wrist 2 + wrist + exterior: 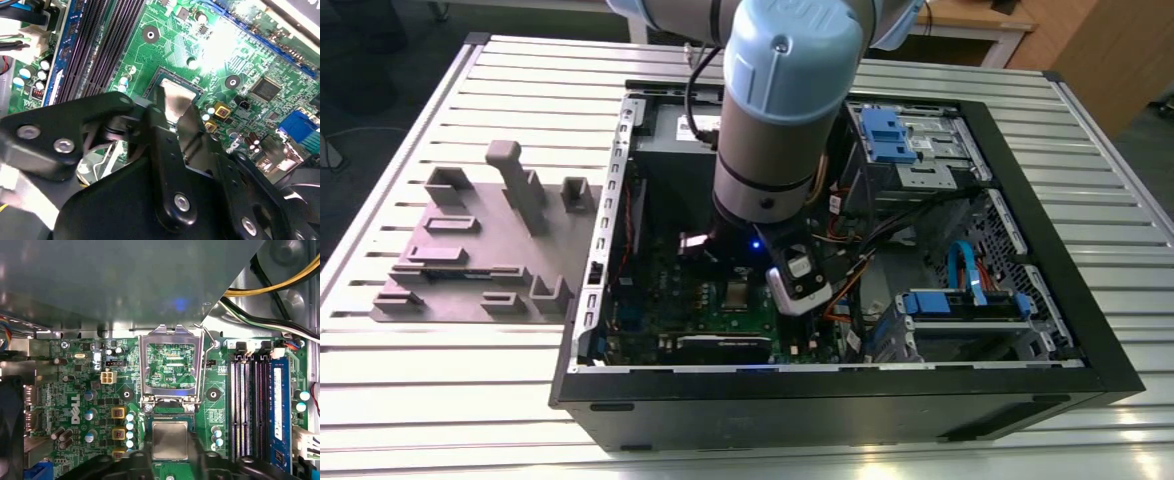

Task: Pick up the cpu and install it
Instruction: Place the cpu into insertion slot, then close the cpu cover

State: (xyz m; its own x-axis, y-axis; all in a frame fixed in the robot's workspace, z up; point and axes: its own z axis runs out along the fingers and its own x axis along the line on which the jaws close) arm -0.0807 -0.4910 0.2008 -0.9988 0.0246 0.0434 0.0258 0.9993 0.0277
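Gripper (170, 454) down inside PC case (854, 400), fingers closing on cpu (170, 439) edges, cpu at socket on motherboard (75, 390), load plate (171, 335) open; exterior view: grey fixture block (467, 250) at case's 9 o'clock

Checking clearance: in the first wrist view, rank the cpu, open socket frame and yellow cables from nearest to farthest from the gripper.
1. cpu, right at the gripper.
2. socket frame, swung open just beyond the cpu.
3. yellow cables, well beyond the frame, off to one side.
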